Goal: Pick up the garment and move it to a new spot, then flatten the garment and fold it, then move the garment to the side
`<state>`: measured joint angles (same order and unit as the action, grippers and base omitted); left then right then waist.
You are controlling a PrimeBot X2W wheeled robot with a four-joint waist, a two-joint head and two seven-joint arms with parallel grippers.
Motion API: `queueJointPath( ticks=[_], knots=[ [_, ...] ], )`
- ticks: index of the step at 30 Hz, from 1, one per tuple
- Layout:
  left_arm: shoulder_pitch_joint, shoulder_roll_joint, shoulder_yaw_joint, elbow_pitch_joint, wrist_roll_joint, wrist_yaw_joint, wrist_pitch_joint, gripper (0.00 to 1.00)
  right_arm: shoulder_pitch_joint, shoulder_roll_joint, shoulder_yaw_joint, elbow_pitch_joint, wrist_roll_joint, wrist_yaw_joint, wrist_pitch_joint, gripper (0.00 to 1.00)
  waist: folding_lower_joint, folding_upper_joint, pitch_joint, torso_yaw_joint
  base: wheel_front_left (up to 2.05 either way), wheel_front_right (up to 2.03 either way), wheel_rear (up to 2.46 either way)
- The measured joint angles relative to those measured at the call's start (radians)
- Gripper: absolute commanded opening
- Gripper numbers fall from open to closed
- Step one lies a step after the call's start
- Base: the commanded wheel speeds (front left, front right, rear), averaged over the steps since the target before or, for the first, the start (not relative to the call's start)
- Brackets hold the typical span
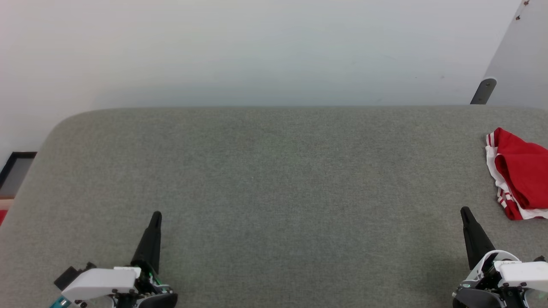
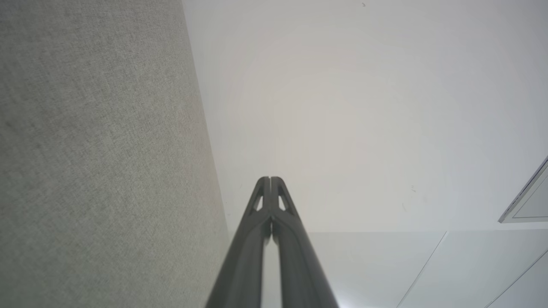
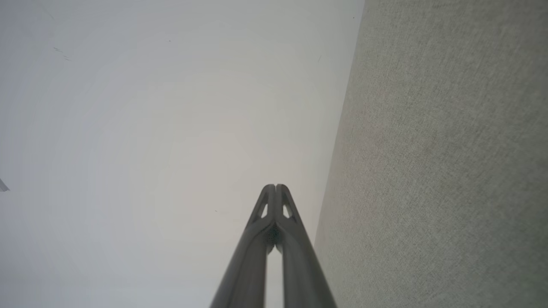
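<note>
At the far right of the grey fabric surface (image 1: 274, 179) we find the garment (image 1: 520, 175), a folded bundle of red cloth with white showing beneath it and red-and-white striped trim along its left and near edges. It lies on the fabric and is cut by the right border of the head view, so we cannot tell how far it reaches.

Near us, at the lower left, the left gripper (image 1: 156, 216) points away over the surface, its two dark fingers pressed together into a single spike with nothing between them. At the lower right the right gripper (image 1: 465, 211) stands the same way, clenched and empty. Its tip is near the garment's near-left corner but apart from it. The two grippers are well apart, with a broad stretch of the fabric between them.

In the left wrist view we see the fingers (image 2: 244, 256) meeting at their tips, the fabric to one side of them. In the right wrist view the fingers (image 3: 299, 265) likewise close tip to tip beside the fabric.

Beyond the surface's far edge rises a plain white wall (image 1: 257, 51). At the far right a pale grey panel (image 1: 524, 51) slants upward, with a dark metal bracket (image 1: 483, 90) at its foot. At the left border, beside the surface's rounded far-left corner, we make out a dark frame (image 1: 13, 169).
</note>
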<state>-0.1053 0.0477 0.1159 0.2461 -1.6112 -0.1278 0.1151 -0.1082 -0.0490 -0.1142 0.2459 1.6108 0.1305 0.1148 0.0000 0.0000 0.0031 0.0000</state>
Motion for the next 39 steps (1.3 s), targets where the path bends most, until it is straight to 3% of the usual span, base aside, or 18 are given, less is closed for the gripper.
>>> queueJointPath(
  ticks=[39],
  knots=[
    [0.000,0.000,0.000,0.000,0.000,0.000,0.000,0.00,0.000,0.000,0.000,0.000,0.000,0.000,0.000,0.00,0.0000,0.0000,0.000,0.000,0.00,0.00,0.00]
  ],
)
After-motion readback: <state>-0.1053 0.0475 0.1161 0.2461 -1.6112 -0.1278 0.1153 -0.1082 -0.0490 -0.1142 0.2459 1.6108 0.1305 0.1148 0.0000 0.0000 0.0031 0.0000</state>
